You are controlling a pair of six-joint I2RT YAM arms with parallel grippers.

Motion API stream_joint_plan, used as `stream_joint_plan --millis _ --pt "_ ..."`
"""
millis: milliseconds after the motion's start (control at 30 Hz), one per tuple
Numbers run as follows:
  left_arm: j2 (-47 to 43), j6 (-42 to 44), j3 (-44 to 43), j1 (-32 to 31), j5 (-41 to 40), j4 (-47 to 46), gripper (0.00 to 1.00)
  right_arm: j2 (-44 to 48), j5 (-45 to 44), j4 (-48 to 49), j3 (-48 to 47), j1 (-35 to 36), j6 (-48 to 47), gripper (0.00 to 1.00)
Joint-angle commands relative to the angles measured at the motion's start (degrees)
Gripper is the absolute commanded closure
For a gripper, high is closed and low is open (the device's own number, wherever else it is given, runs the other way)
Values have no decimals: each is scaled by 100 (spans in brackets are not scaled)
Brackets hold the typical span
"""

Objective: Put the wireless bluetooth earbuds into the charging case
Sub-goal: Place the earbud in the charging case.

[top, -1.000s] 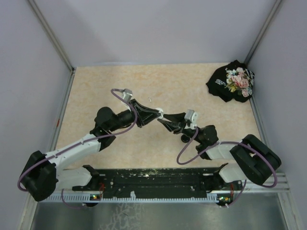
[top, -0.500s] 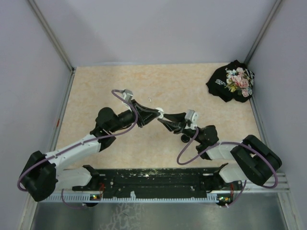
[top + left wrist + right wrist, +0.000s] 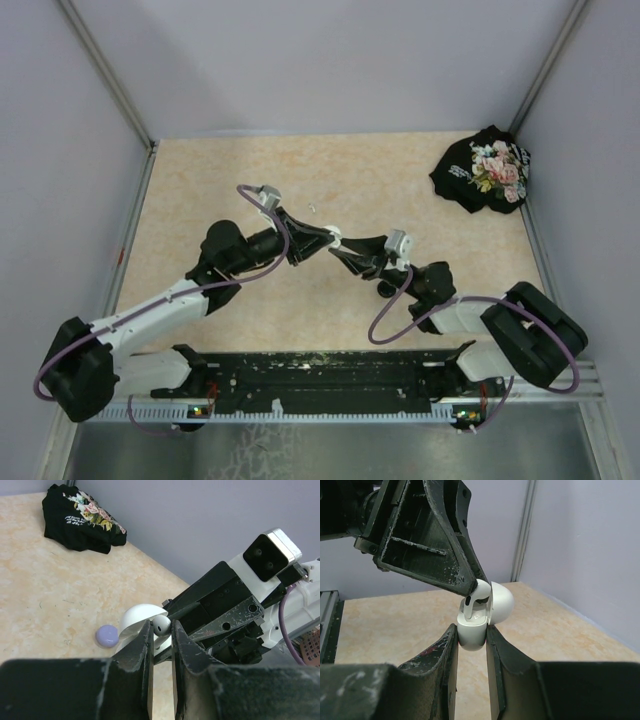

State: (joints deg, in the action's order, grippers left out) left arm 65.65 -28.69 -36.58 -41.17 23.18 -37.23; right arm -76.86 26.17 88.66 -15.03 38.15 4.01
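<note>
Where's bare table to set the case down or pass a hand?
Free: the far-left stretch of table between the left rail and left arm; the near strip just beyond the base rail. Crowded: centre, where left gripper and right gripper meet at the charging case, a lavender disc nearby; far-right corner holds a black floral cloth.

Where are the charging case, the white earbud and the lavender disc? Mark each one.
charging case (image 3: 471, 632): right wrist view, lower body.
white earbud (image 3: 161, 625): left wrist view, rounded head.
lavender disc (image 3: 107, 635): left wrist view, top face.
</note>
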Motion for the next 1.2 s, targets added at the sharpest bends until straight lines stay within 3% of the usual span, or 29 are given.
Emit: stream_joint_plan --millis 0,433,833,1167 --pt "-97 191 -112 -32 -107 533 89 268 50 1021 -63 113 -41 100" --pt "-284 81 -207 -32 -557 1128 76 452 -29 1014 6 122 36 100" --pt "-251 178 -557 -32 -337 1399 63 339 -34 927 17 136 -18 100" --pt "-259 380 -742 -32 -9 1579 62 260 -84 598 -13 179 -228 100"
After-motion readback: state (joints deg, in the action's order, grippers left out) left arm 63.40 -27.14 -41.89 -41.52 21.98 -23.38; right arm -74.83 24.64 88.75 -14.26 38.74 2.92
